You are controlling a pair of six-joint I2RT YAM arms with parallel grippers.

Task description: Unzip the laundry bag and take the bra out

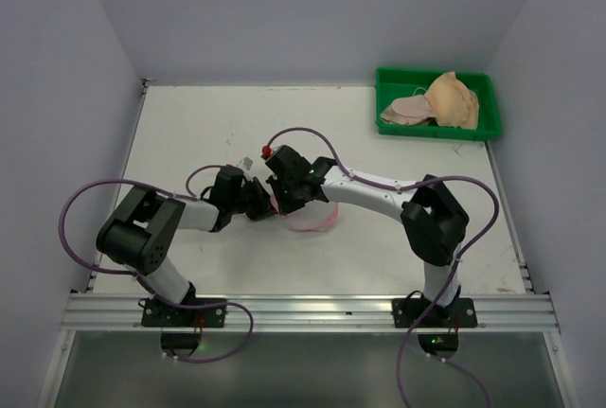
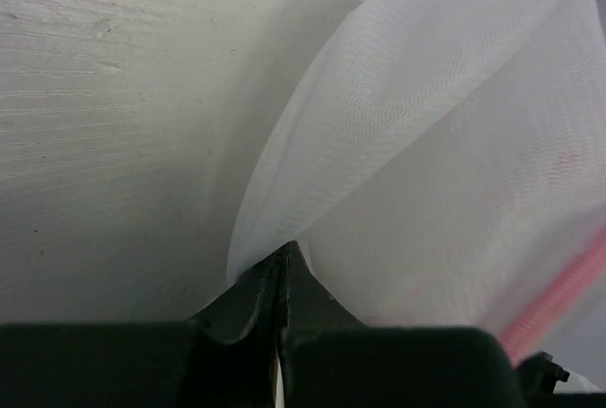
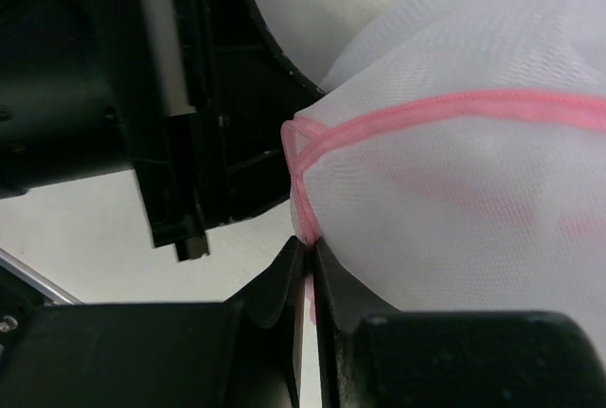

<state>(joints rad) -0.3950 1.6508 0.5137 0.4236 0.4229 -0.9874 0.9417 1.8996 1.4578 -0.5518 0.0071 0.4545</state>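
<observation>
Top view: you see both arms reaching in from the near edge and meeting at mid-table. The bag lies there on the surface, just right of the two wrists and partly hidden under the right arm.

Left wrist view: the left gripper has its fingers pressed together on a thin fold of white mesh at the bag's left edge. No gap shows between the tips. From that pinch the mesh billows up and to the right, and a pink band shows through it at lower right.

Right wrist view: the right gripper is closed on the pink trim where the trim bends down into a narrow loop at the bag's near-left corner. The trim runs from the pinch to the right across the mesh. The black body of the left gripper sits just left of the bag, close to the right fingers. Faint pink patches show through the mesh; you cannot tell what they are, nor whether the zipper is open.

Far right: a green tray stands at the table's far right corner, well apart from the bag. It holds a beige garment and, left of it, a pink garment.
</observation>
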